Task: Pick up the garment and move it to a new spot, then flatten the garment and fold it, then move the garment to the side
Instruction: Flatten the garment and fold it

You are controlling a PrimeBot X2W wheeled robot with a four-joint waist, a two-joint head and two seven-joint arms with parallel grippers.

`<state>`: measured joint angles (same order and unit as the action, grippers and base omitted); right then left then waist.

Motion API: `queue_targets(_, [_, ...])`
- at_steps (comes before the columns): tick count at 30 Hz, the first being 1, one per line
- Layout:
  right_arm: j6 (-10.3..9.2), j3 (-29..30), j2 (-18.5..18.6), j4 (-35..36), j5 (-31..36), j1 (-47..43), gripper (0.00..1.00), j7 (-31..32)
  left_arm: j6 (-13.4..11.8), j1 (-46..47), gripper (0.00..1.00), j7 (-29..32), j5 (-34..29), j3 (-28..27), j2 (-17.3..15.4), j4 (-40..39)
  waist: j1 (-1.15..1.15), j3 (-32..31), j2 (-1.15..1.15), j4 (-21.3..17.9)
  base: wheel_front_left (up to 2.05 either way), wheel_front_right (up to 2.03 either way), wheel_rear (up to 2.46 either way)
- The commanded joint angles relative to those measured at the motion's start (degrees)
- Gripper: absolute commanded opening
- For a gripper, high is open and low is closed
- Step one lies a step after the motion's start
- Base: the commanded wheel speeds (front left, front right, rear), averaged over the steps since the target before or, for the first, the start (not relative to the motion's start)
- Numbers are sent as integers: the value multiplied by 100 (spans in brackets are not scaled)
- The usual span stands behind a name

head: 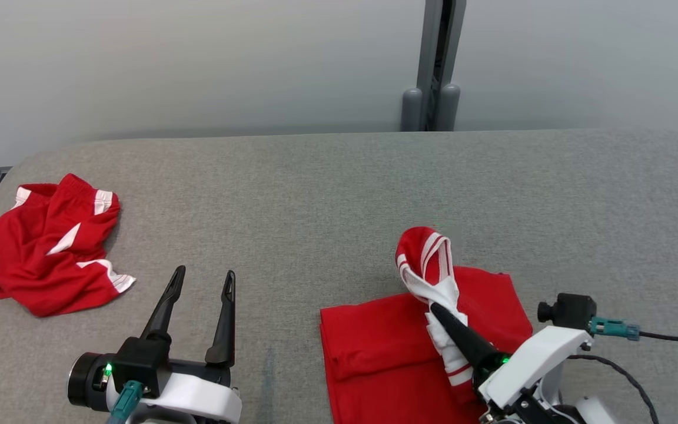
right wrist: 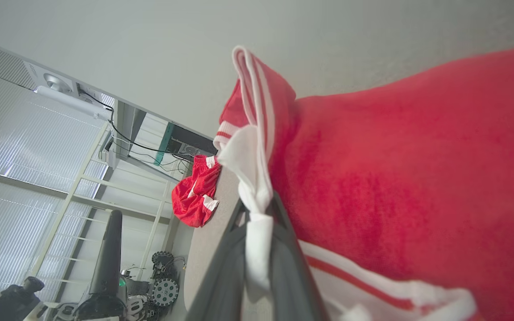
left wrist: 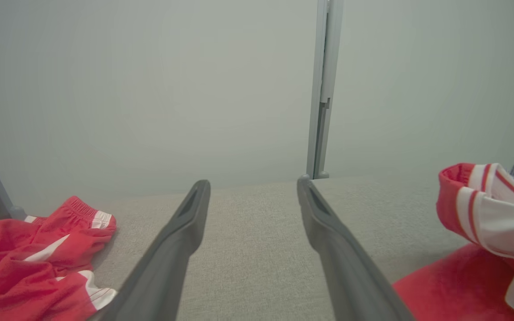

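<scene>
1. Two red-and-white fabric items are lying on one grey table (head: 315,194): the garment (head: 386,347) and a pair of shorts (head: 45,247).
2. The garment is sitting at the near right of the table. Its red body is lying mostly flat, with a folded edge facing left.
3. One white, red-striped trim (head: 433,265) is rising off the red body and arching up and over it. The right wrist view is showing the same loop (right wrist: 257,111).
4. The right gripper (head: 436,309) is pinching that trim, fingers clenched together. In its own view (right wrist: 259,209), white fabric is running down between the two fingers.
5. The left gripper (head: 205,272) is hovering over bare table at the near left, both fingers spread wide and grasping nothing. Its wrist view (left wrist: 253,182) is showing only table between them.
6. The shorts are lying crumpled at the far left of the table, well apart from the garment and clear of the left gripper.
7. One grey post (head: 433,65) is standing behind the table's far edge.
</scene>
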<state>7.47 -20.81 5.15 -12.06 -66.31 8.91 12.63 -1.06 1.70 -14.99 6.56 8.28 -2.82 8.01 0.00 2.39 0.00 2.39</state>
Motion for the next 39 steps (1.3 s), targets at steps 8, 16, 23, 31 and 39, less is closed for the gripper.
queue_targets(8, [6, -20, -214, -186, 231, -121, 0, 186, -13, 18, 100, -18, 50, 61, -18, 7, 0, 82, 0, 299, 0, 0, 0])
queue_targets(16, [6, -431, -208, -420, -17, -175, 0, -76, -46, 42, 100, -18, 108, 129, -19, 42, 0, 143, 0, 475, 0, 0, 0])
queue_targets(23, [6, -736, -212, -668, -338, 12, 0, -283, -88, 42, 100, -18, 156, 223, -18, 74, 0, 150, 0, 571, 0, 0, 0])
queue_targets(31, [6, -1066, -206, -1166, -431, 197, 35, -507, -102, 65, 100, -18, 188, 284, -19, 98, 0, 160, 0, 668, 0, 0, 0])
queue_targets(39, [7, -1454, -214, -1108, -723, 424, 100, -557, -131, 48, 100, -18, 222, 286, -18, 118, 0, 168, 0, 708, 0, 0, 0])
